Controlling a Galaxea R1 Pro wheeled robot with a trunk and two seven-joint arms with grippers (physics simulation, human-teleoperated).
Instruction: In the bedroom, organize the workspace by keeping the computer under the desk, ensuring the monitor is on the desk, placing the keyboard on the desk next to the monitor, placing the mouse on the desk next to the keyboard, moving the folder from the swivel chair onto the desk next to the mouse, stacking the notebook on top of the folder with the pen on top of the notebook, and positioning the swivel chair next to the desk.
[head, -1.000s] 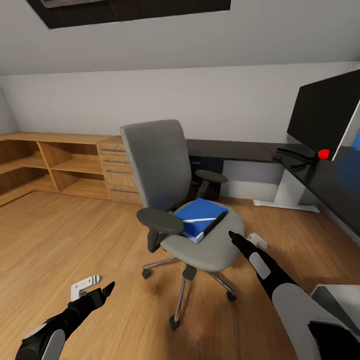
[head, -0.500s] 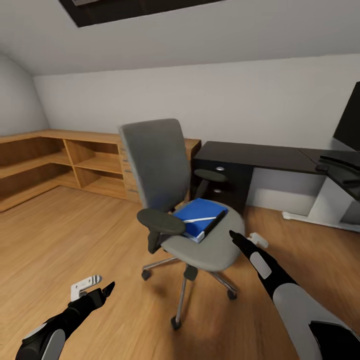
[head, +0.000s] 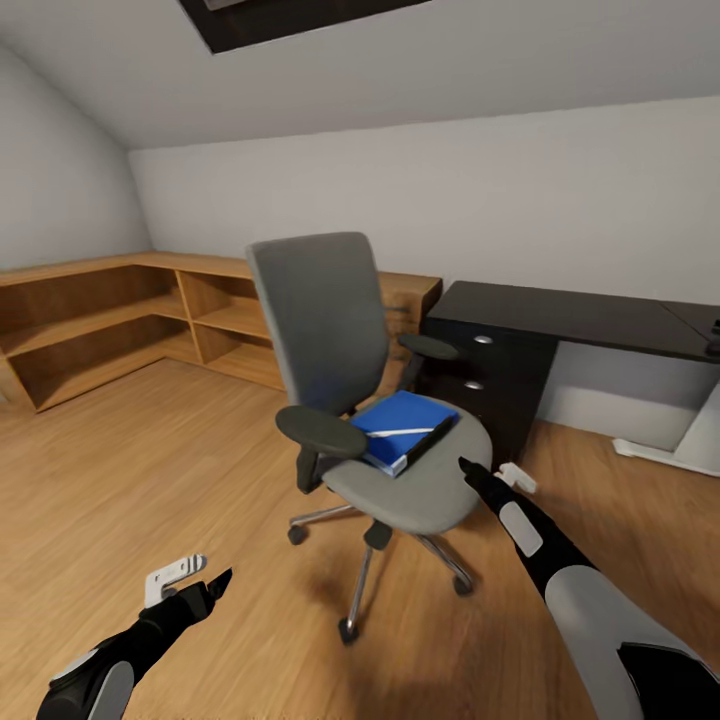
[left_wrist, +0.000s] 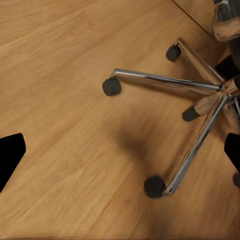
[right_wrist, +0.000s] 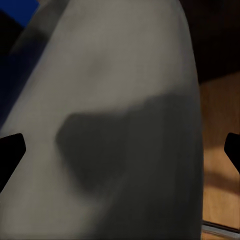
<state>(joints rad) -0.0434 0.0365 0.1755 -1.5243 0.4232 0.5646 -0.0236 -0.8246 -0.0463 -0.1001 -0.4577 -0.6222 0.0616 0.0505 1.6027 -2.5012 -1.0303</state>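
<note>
At the far left, light-wood shelves (head: 110, 320) run along the wall in the corner. Low in the head view the left claw (head: 213, 583) hangs above the wooden floor (head: 150, 480), holding nothing; in the left wrist view its two dark fingertips (left_wrist: 11, 159) stand wide apart at the picture edges, and between them the chrome base (left_wrist: 200, 100) of the chair with its black casters is seen.

In the middle stands the swivel chair (head: 320, 320), apart from the desk. On its grey seat lies the blue folder (head: 400, 432), and a thin white pen (head: 400, 433) rests on top of it. A separate notebook I cannot make out.

Just right of the seat, the right claw (head: 466, 468) is near the seat edge, empty. In the right wrist view its fingertips (right_wrist: 11, 152) are wide apart, with the grey seat close before them.

At the right, the black desk (head: 580, 315) stands by the wall, with a drawer pedestal (head: 490, 385) and a white leg (head: 690, 445).
</note>
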